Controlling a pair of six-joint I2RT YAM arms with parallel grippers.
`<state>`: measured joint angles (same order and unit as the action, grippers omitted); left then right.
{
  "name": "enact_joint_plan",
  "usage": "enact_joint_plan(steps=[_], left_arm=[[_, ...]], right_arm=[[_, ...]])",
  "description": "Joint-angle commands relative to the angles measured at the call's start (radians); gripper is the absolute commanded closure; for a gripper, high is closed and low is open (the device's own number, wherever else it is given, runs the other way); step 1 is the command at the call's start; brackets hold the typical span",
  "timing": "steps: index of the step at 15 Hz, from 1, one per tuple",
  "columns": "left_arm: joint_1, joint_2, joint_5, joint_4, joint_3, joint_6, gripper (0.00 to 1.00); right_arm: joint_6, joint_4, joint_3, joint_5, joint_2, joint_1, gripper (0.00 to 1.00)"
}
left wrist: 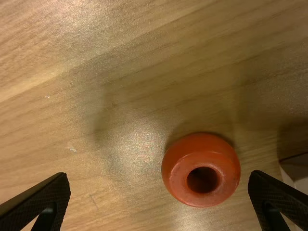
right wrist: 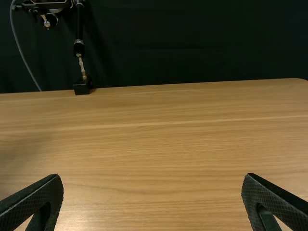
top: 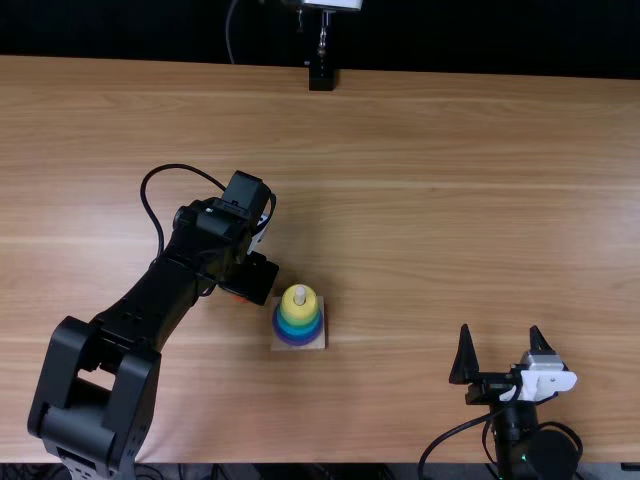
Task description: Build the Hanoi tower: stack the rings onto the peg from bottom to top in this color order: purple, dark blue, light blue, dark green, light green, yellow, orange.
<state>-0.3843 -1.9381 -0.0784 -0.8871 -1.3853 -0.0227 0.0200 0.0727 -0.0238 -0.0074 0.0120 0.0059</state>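
Note:
In the top view my left gripper [top: 252,280] is low over the table, just left of the ring tower. A sliver of the orange ring [top: 239,298] shows beside it. The left wrist view has the orange ring [left wrist: 200,150] flat on the wood, between the spread fingers of my left gripper [left wrist: 159,180] and nearer one of them, untouched. On the peg [top: 300,295] sit several rings, with the yellow ring [top: 292,308] uppermost, green and blue ones beneath and purple lowest. My right gripper [top: 500,335], also [right wrist: 151,178] in its wrist view, stands open and holds nothing.
The tower's square wooden base [top: 314,343] lies close to the left gripper, and its corner [left wrist: 301,175] shows near one finger in the left wrist view. A black stand [top: 321,78] is at the table's far edge. The left arm's cable loops over the table.

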Motion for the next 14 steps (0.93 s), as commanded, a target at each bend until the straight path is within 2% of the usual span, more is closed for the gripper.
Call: enact_joint_plan(steps=[1,14], left_arm=[[-0.002,-0.018,-0.003,0.0,0.029,0.012,0.0],[-0.03,-0.055,-0.001,0.002,0.049,0.01,0.0]], right_arm=[[-0.003,0.006,0.01,-0.007,-0.012,-0.004,0.0],[-0.003,0.006,0.01,-0.007,-0.012,-0.004,0.0]])
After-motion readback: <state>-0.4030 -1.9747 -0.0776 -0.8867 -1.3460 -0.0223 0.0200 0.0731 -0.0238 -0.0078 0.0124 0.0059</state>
